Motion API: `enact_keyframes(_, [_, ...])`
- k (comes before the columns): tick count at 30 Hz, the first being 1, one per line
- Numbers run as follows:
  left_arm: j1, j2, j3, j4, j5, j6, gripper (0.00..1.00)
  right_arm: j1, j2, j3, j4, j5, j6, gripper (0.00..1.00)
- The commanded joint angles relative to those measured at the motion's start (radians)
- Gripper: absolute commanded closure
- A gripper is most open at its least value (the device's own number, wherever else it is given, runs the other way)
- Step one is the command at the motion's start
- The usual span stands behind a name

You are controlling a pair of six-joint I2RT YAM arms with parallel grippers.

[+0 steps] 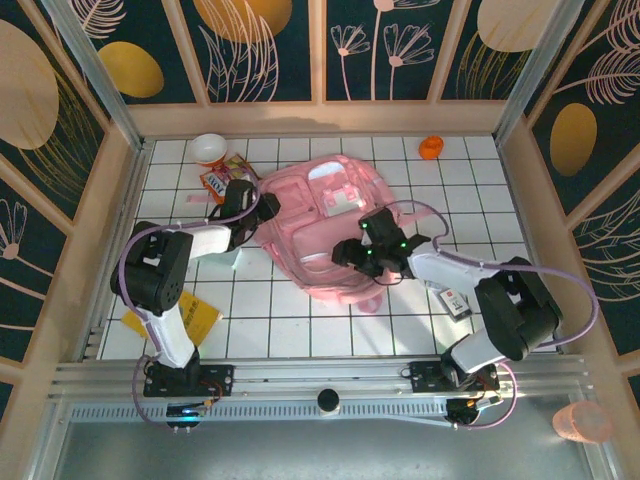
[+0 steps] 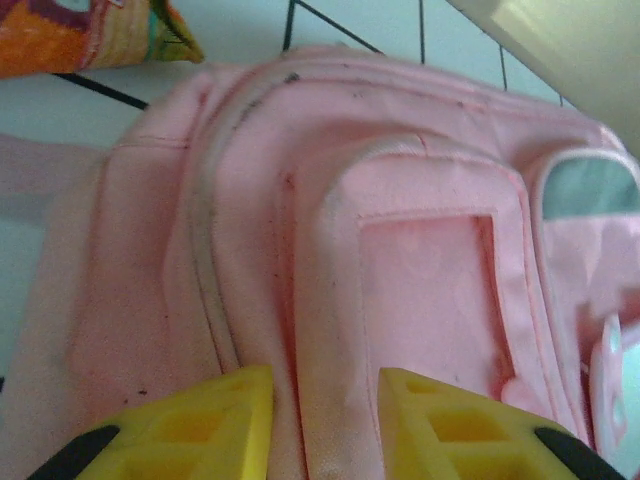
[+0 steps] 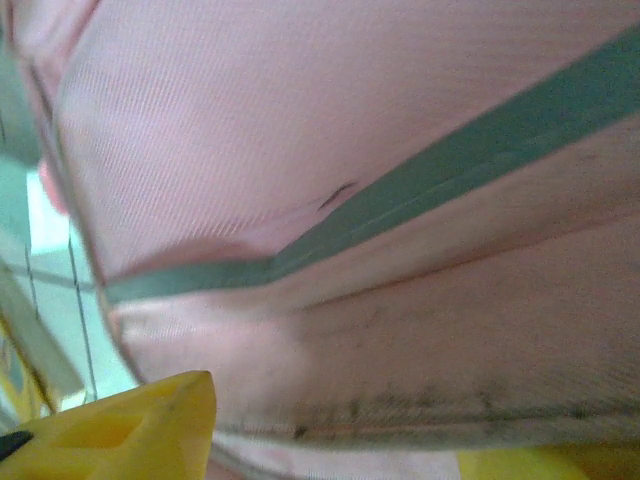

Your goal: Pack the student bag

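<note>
Top view: student bag [image 1: 320,215] lies mid-desk [image 1: 300,330], far of centre, likely awaiting opening. Left wrist: left end effector [image 2: 325,430] straddles bag's fabric ridge, pinch unclear. Right wrist: right end effector [image 3: 330,450] spread wide across bag's edge.

A robot test booth: white gridded table [image 1: 270,322], leaf-patterned panel walls [image 1: 260,50], aluminium rail [image 1: 320,372] in front.

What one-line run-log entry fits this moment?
task: pack student bag | left jaws: part open over the bag | right jaws: open, pressed against bag's near side | bag: lying flat on table
</note>
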Motion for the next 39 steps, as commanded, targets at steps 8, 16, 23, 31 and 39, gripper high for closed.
enact_keyframes(8, [-0.024,-0.382,-0.070,-0.272,0.068,0.016,0.64,-0.309,-0.182,0.195,-0.252,-0.097,-0.127,0.31])
enact_keyframes(16, [-0.044,-0.535,-0.330,-0.219,0.141,-0.018,0.70,-0.421,0.015,0.163,-0.195,-0.138,-0.245,0.37])
enact_keyframes(23, [-0.070,-0.378,-0.344,-0.090,0.208,-0.029,0.71,-0.335,0.011,-0.013,-0.044,-0.141,-0.138,0.41])
enact_keyframes(31, [-0.070,-0.205,-0.270,-0.030,0.201,-0.009,0.71,-0.168,-0.069,-0.096,0.054,-0.077,0.042,0.41])
enact_keyframes(39, [-0.080,-0.386,-0.139,-0.241,0.046,0.151,0.63,-0.162,-0.247,-0.005,-0.085,0.084,-0.001,0.31])
